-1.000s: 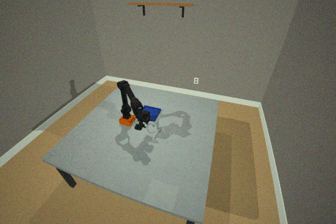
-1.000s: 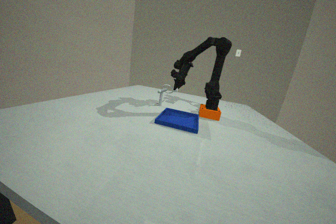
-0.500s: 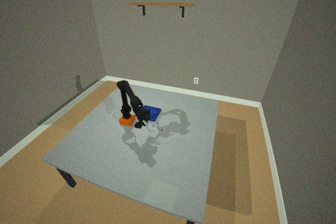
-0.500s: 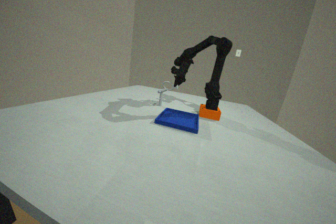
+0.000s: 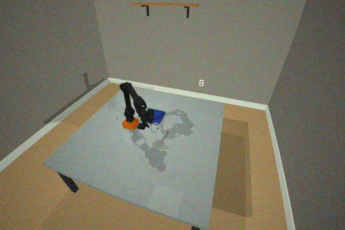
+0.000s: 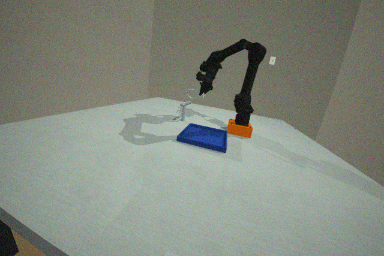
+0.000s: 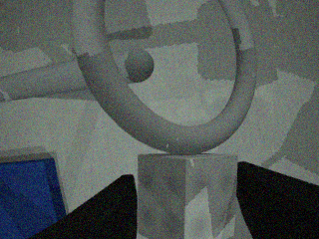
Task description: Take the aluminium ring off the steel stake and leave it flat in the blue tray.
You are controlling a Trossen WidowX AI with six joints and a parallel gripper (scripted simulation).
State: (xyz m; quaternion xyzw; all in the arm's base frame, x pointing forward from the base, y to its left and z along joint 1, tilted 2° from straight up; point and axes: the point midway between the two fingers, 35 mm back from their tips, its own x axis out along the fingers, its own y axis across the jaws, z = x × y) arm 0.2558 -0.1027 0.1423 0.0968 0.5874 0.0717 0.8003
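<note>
Gripper (image 5: 147, 126) (image 6: 202, 94) (image 7: 185, 179): part-open, clamped on the silver aluminium ring's welded tab (image 7: 186, 196)
Cross-bar (image 6: 186, 103) (image 7: 42, 80), left in wrist view: ring could snag if swung low

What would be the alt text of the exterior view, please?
A black robot arm's tool grips a grey metal ring above a grey T-shaped stake. A rectangular blue tray lies nearby.

Wrist view — ring (image 7: 191, 139) top cropped | tray (image 7: 25, 196) — partly cut off
</note>
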